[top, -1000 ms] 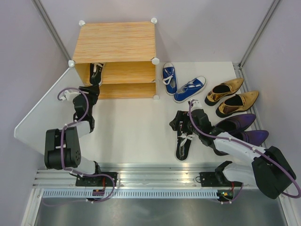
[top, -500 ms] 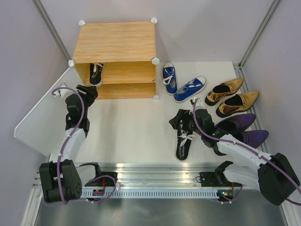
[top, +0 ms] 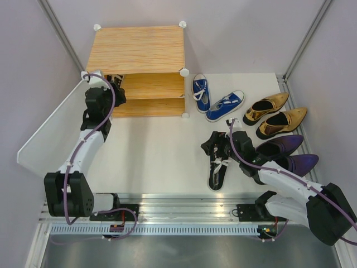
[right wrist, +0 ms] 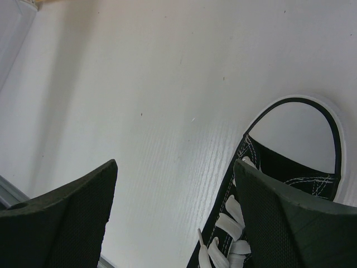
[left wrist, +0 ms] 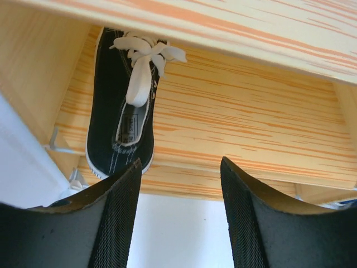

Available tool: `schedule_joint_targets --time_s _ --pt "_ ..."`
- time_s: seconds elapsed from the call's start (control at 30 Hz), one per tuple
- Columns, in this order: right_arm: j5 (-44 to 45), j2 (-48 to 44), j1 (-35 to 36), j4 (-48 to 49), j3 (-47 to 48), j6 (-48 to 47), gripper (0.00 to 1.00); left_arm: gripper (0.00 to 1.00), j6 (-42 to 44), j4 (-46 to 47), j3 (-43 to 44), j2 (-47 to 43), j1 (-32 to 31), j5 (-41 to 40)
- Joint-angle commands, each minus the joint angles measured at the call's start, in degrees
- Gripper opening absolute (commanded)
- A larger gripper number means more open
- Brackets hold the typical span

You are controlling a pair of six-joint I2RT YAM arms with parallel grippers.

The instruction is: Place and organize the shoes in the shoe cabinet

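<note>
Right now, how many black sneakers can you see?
2. One black sneaker sits inside the shoe cabinet, far left; the other lies on the table, right of centre. None seems hidden.

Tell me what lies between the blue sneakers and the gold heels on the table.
Nothing lies there. In the top external view, only a narrow strip of bare white table separates the blue sneakers from the gold heels.

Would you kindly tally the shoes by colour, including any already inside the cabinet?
Black sneakers: 2 (the second black sneaker is inside the shoe cabinet)
Blue sneakers: 2
Gold heels: 2
Purple heels: 2
Total: 8 shoes
</note>
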Motion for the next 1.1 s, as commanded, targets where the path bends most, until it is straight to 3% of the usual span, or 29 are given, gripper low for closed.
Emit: schedule_joint_targets --time_s 0.0,0.17,0.53,1.07 --pt "0.05 -0.43 -0.21 2.43 -0.05 -1.22 0.89 0.62 9.45 -2.74 5.88 3.34 -2.07 -4.59" --pt "0.75 -0.34 -0.38 2.34 0.13 -1.65 0.89 0.61 13.41 -4.77 8.89 5.28 -4.62 -12.95" --pt "0.84 0.36 -0.21 2.34 0.31 -1.92 0.88 0.64 16.13 -9.34 10.56 2.73 -6.91 -19.54" --pt "2.07 0.8 -0.47 1.99 0.31 -2.53 0.89 0.66 18.25 -8.37 16.19 13.45 -5.95 -19.73"
